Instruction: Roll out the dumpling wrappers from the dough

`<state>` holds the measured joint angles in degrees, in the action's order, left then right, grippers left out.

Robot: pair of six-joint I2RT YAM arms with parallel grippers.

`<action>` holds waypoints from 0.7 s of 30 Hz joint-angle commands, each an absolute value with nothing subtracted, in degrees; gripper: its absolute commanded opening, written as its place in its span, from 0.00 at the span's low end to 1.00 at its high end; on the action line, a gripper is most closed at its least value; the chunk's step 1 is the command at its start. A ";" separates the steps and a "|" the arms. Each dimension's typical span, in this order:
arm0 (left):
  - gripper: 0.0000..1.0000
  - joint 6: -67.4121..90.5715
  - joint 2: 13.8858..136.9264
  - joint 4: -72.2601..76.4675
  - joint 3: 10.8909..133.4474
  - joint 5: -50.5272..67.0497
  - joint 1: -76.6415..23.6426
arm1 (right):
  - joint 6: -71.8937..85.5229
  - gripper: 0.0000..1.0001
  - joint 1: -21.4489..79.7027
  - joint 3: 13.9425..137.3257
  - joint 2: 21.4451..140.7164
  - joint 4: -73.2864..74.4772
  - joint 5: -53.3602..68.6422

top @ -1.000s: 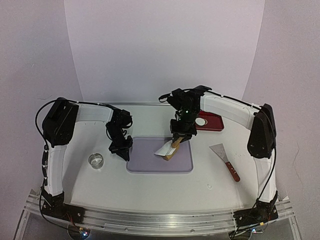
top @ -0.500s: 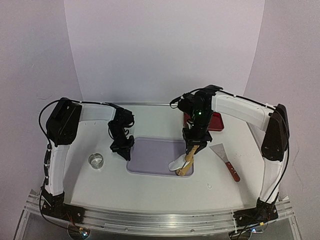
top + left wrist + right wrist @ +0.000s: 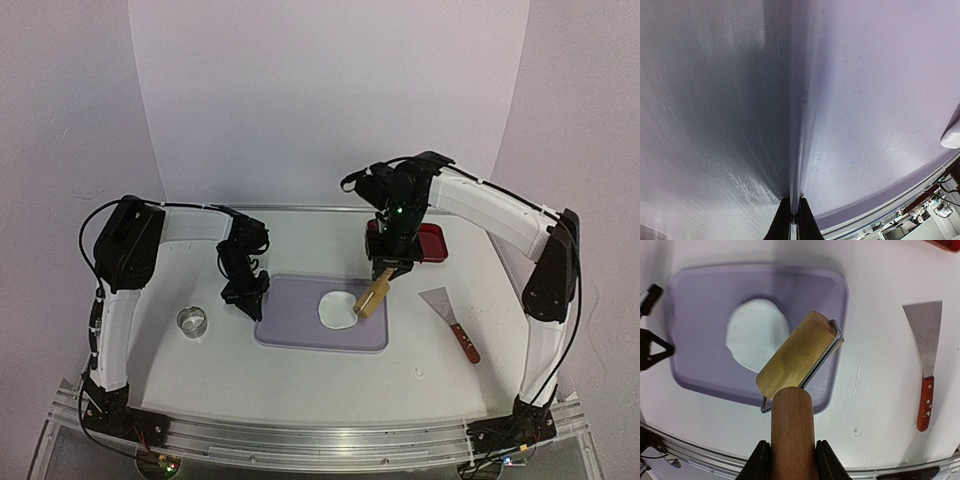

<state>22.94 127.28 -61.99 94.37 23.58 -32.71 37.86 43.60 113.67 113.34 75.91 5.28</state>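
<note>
Dough [image 3: 338, 310], seemingly flat, on mat [image 3: 290, 325]

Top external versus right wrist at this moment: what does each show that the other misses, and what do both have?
Only the top external view shows the metal ring cutter, left of the purple mat. Only the right wrist view shows, close up, the right gripper clamped on the wooden roller by its handle. Both show the dough sheet lying on the mat, the roller's head at its edge, and the scraper off to the right.
</note>
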 commanded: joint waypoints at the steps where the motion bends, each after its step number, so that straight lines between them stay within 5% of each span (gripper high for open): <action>1: 0.00 23.47 130.11 -54.90 91.90 20.46 -33.25 | 39.05 0.00 43.98 116.19 112.12 86.39 6.20; 15: 0.00 23.96 129.43 -54.71 91.75 20.49 -33.22 | 41.87 0.00 45.64 123.00 116.62 78.10 18.12; 21: 0.00 24.29 129.15 -54.71 91.64 20.60 -33.22 | 41.70 0.00 46.21 125.28 122.65 76.65 14.37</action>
<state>23.71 127.02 -61.45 93.86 23.92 -32.64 41.11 45.74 122.79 119.38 77.25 15.86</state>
